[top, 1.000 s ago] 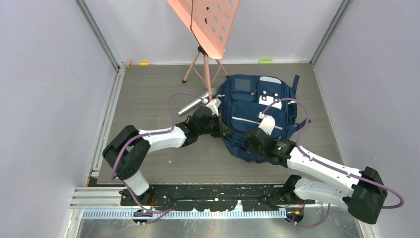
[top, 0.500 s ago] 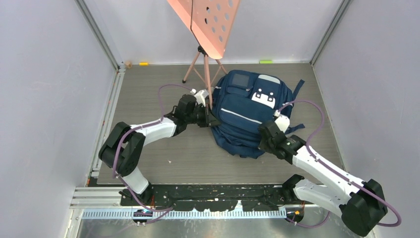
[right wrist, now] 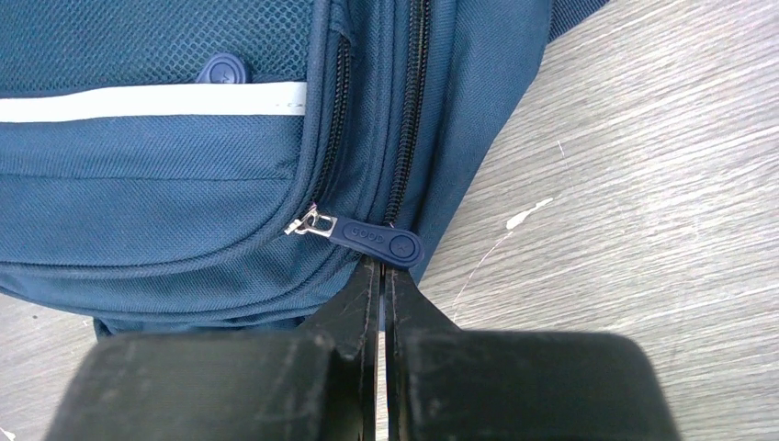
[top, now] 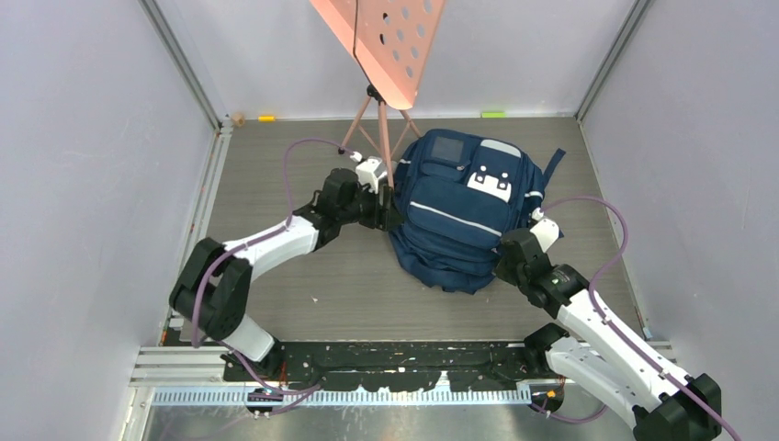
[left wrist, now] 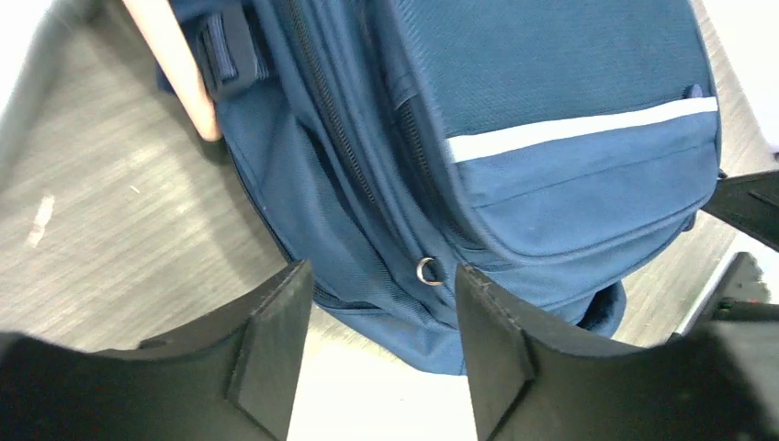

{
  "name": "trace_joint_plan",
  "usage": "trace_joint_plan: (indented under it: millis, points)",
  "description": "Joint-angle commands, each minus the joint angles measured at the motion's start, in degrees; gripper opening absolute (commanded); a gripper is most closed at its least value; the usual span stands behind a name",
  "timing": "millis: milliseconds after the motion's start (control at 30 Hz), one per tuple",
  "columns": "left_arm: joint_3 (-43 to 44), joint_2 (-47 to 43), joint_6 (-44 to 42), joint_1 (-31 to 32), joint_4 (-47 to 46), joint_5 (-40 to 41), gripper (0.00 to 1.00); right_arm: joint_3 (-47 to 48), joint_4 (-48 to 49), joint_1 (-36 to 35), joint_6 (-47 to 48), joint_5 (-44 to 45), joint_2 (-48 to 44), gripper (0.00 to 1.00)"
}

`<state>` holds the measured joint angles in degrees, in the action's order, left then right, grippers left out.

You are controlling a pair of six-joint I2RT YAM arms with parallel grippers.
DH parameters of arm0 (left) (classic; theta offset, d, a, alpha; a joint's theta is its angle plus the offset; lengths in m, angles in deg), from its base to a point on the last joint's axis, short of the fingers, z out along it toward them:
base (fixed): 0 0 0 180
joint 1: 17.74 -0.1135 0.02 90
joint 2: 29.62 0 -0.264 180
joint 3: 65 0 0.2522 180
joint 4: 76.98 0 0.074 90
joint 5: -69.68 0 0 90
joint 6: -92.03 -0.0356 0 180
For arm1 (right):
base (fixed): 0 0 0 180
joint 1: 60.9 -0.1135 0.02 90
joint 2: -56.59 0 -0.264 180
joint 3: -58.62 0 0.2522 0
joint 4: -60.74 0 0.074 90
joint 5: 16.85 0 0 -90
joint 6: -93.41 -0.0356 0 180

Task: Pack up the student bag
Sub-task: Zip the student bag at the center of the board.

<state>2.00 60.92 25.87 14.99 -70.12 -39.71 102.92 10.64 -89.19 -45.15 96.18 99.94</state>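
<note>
student bag (top: 464, 216) lies front-up on the far middle of the counter (top: 276, 175). its left flank is just beside, maybe touching, a leg of the pink stand (top: 381, 101). in the left wrist view that leg (left wrist: 174, 64) sits right at a strap buckle.

left hand (left wrist: 381, 276): released, 2 fingers spread, nothing between them. it hovers off the bag's left side with a small metal ring pull (left wrist: 428, 270) in line ahead.

right hand (right wrist: 378, 276): clenched, tips meeting right under the blue rubber zip pull (right wrist: 378, 241) at the bag's near right corner. cannot tell whether it pinches the pull's edge or only touches it. the zips seen here look closed.

risks, as i judge them:
- grip on the pull, if any, is at the very edge. a tug along the track would likely slip off and the hand comes away with nothing.
- nothing pins the bag. it is soft and sits on a smooth counter, so any pull from the right would likely drag the whole bag rather than run the slider.
- a drag or shove leftward presses the bag into the stand leg, and the tripod could shift or tip.
- left hand closing from where it is may catch loose fabric instead of the ring, bunching the side panel and jamming the zip.
</note>
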Motion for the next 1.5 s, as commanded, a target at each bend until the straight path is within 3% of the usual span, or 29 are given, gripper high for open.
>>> trace_joint_plan:
  millis: [0,200,567,833,1167,1300,1467]
  points:
    - [0.0,-9.25,-15.79,6.03,-1.29,8.59,0.63,1.7,-0.41,0.6,5.25,1.71,-1.77,0.0]
    - [-2.68,-12.06,-32.16,19.08,-7.49,11.79,0.67,2.81,-0.5,0.61,6.78,0.12,-2.1,0.01]
    - [1.13,4.48,-43.3,33.83,-18.71,18.84,0.65,4.3,0.21,0.61,6.81,0.3,-1.83,0.0]
    - [4.2,11.94,-46.48,36.66,-25.89,25.41,0.65,4.5,0.13,0.61,6.29,-0.31,-2.72,0.0]
    - [7.48,16.39,-49.33,37.85,-28.75,27.71,0.62,2.84,0.82,0.58,5.42,-1.1,-2.99,0.0]
    - [8.65,18.97,-49.31,37.9,-31.34,29.59,0.47,2.87,1.23,0.61,5.36,-1.17,-2.29,0.0]
    - [8.89,19.75,-50.34,37.94,-32.87,36.01,0.02,3.46,1.51,0.61,5.27,-0.54,-0.65,0.0]
